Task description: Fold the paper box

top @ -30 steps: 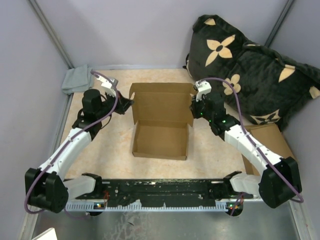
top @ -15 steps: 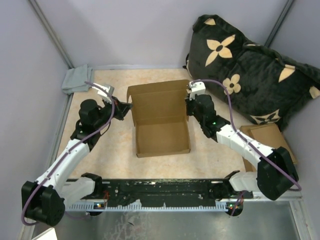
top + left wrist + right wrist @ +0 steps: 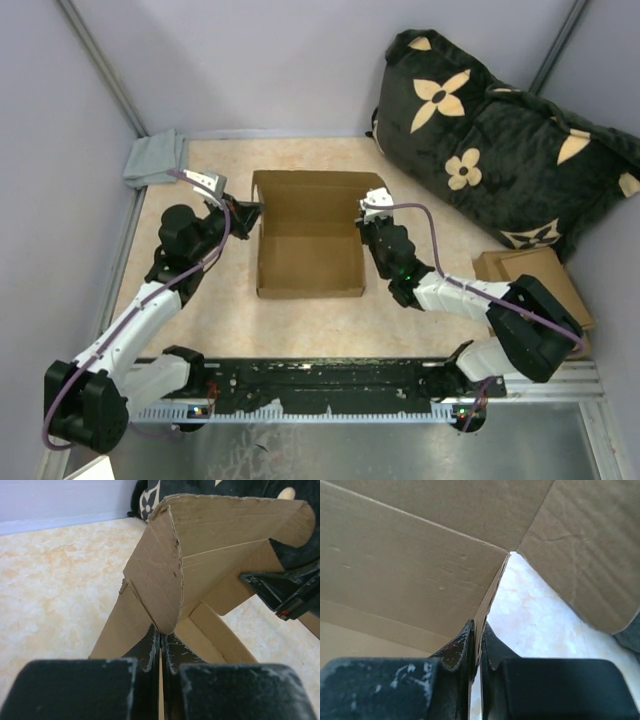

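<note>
The paper box (image 3: 308, 235) is plain brown cardboard, standing open in the middle of the table with its lid raised at the back. My left gripper (image 3: 250, 210) is shut on the lid's left side flap; in the left wrist view (image 3: 161, 636) the cardboard edge sits pinched between the black fingers. My right gripper (image 3: 366, 226) is shut on the box's right side wall; in the right wrist view (image 3: 478, 630) the thin wall edge runs between the fingers. The box also fills both wrist views (image 3: 220, 535) (image 3: 410, 565).
A dark pillow with tan flowers (image 3: 500, 130) lies at the back right. A smaller brown cardboard piece (image 3: 535, 270) lies at the right edge under my right arm. A grey cloth (image 3: 153, 158) sits in the back left corner. Walls enclose the table.
Both grippers have moved the box's near edge slightly back and left. The right arm has swung inward and lower.
</note>
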{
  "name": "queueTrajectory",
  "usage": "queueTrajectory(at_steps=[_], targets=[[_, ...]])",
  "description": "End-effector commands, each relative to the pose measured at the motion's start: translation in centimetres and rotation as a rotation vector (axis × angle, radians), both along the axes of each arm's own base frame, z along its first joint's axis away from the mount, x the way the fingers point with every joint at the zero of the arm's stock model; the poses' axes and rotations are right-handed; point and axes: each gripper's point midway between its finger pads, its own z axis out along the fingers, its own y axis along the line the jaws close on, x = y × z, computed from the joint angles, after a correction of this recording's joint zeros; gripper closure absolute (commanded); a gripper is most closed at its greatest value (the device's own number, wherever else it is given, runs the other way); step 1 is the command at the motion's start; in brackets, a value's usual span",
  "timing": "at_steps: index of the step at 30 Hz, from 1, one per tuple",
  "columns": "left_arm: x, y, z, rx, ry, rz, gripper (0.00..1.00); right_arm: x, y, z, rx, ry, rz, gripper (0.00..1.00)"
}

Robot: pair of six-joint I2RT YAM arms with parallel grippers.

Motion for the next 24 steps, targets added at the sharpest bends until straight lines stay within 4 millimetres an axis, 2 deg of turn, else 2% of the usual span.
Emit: queueTrajectory(at_steps=[1, 7, 12, 18, 24], targets=[[-2.2, -0.9, -1.6, 0.012, 0.028, -0.059, 1.00, -1.9, 2.3, 4.1, 0.147, -0.152, 0.069, 0.93], [-3.6, 1.1, -3.9, 0.071, 0.092, 0.017, 1.00, -4.9, 1.8, 2.3, 0.192, -0.088, 0.091, 0.93], [-4.8, 1.8, -4.6, 0.078, 0.134, 0.035, 1.00, -6.2, 1.0, 2.9, 0.252, -0.077, 0.093, 0.93], [-6.5, 1.8, -5.8, 0.046, 0.187, 0.017, 1.00, -5.7, 1.1, 3.8, 0.302, -0.083, 0.070, 0.93], [-7.3, 2.0, -6.6, 0.032, 0.209, 0.018, 1.00, -3.5, 2.7, 4.5, 0.246, -0.142, 0.042, 0.93]])
